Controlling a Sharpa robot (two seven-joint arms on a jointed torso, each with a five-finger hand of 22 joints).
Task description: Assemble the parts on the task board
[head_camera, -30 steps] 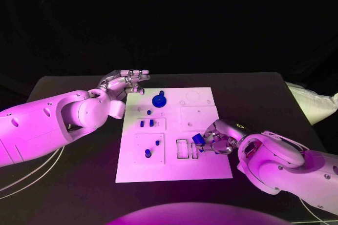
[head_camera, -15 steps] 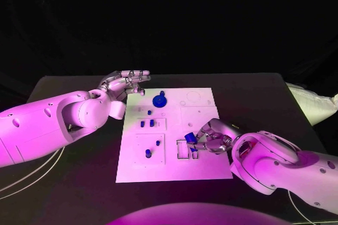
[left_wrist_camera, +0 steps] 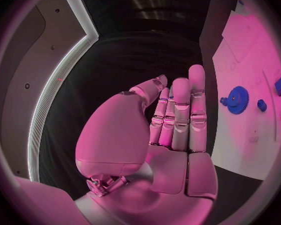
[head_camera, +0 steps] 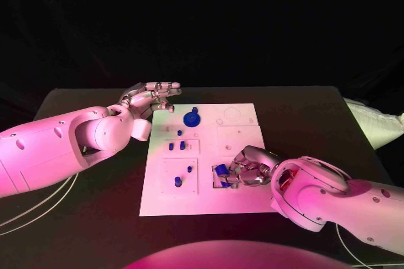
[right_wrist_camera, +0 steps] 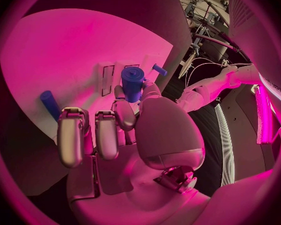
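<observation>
Status: partway, I'd judge. On the task board a blue gear sits near the far edge, and small blue pegs stand in the left-column blocks. The outlined recesses on the right half of the board look unfilled, so there is plenty left.

My right hand pinches a blue cylindrical part between thumb and a finger, other fingers curled in toward the palm. It's low over the two narrow slots near the middle of the board's near half. Can't tell if the part is touching the board yet. Another blue rod lies on the board just beside my fingers.

My left hand hangs above the bench at the board's far left corner, fingers straight and together, thumb alongside, holding nothing. Idle, near the gear but not touching it.
</observation>
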